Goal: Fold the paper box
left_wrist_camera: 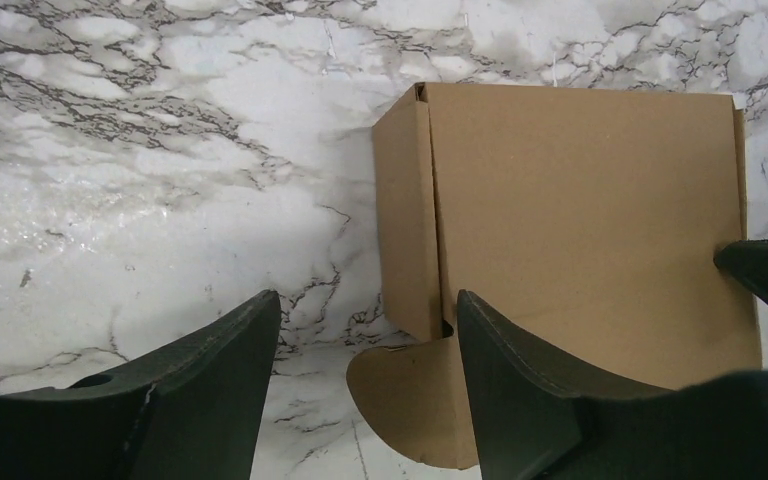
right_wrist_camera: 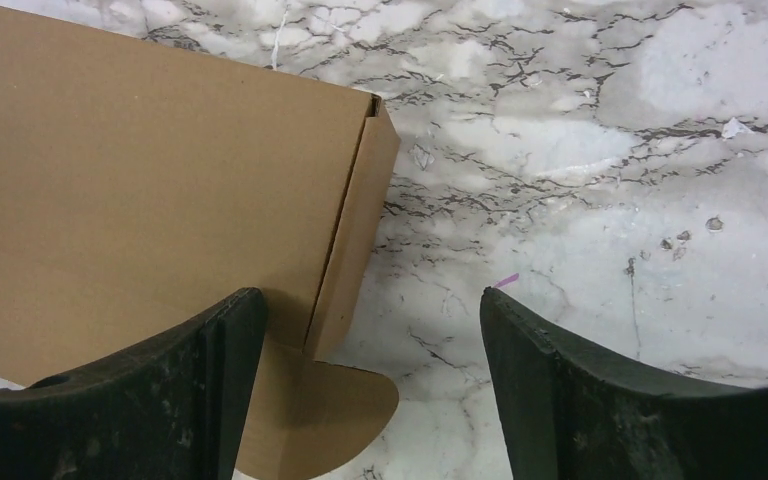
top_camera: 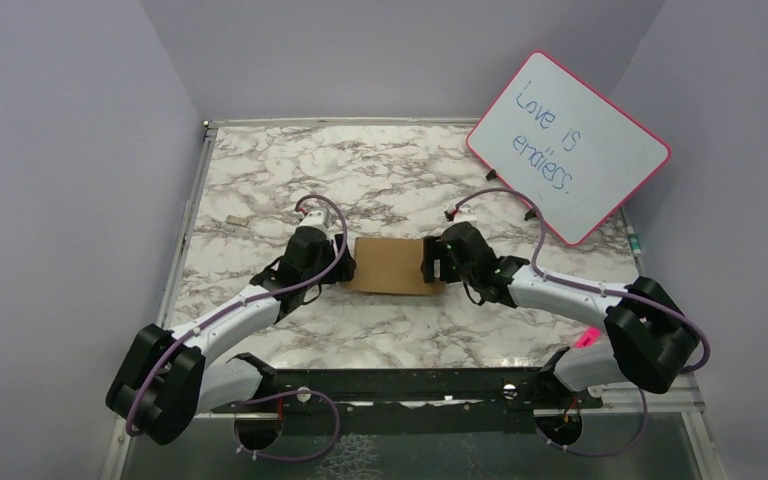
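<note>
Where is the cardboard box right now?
In the top view, the box lies mid-way across the marble table, directly between the left gripper and the right gripper, with the whiteboard farther back on the right.

place: robot lab cell | cues: plain walls [top_camera: 60, 150], marble tabletop [top_camera: 380, 180], whiteboard [top_camera: 568, 145]

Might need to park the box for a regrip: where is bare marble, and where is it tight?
Bare: the far strip between the paper box and the table back edge, left of the whiteboard; the near strip between box and black rail. Tight: both box ends, straddled by the open left gripper and right gripper.
</note>
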You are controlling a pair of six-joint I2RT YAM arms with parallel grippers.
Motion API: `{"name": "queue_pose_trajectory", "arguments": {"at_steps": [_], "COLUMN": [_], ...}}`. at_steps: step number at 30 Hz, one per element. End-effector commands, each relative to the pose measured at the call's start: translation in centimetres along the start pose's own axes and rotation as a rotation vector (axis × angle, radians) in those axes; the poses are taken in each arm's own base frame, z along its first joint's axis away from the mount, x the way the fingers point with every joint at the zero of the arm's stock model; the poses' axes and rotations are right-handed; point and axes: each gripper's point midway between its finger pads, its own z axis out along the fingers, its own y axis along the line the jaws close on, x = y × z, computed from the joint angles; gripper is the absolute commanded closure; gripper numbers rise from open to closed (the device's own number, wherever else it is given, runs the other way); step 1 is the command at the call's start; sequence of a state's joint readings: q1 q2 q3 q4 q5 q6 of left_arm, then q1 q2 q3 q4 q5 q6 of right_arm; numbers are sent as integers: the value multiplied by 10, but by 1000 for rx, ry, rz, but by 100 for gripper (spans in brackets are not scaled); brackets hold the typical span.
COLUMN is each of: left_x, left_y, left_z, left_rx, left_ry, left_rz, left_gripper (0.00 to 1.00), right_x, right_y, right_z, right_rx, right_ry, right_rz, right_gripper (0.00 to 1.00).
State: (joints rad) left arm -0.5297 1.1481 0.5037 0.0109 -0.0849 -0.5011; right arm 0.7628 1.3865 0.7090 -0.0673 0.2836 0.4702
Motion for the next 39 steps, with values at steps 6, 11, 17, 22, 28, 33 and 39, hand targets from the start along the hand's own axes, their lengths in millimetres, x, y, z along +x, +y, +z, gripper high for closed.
{"name": "queue_pose_trajectory", "arguments": {"at_steps": [6, 11, 17, 22, 28, 33, 39], "left_x": [23, 30, -5, -20, -20, -21, -29], "left_y": [-2, 2, -14, -21, -26, -30, -26], "left_z": [5, 5, -14, -17, 2, 6, -11], "left_rx": [69, 57, 102, 116, 117, 126, 97], "left_ry": [-1, 13, -75, -112, -67, -53, -71], "left_rz": [-61, -69, -85, -88, -54, -49, -58], "left_gripper": [36, 36, 33, 30, 30, 31, 25], "right_x": [15, 10, -20, -30, -27, -18, -15], "right_y": [4, 5, 17, 24, 27, 37, 63], "right_z": [6, 0, -25, -34, -22, -22, -36], "right_rx": [-69, -87, -165, -203, -201, -276, -370], "right_ry": [-39, -64, -149, -176, -144, -110, -99], "right_rz": [48, 50, -18, -42, -80, -187, -370], "right_gripper": [21, 22, 20, 19, 19, 20, 19]}}
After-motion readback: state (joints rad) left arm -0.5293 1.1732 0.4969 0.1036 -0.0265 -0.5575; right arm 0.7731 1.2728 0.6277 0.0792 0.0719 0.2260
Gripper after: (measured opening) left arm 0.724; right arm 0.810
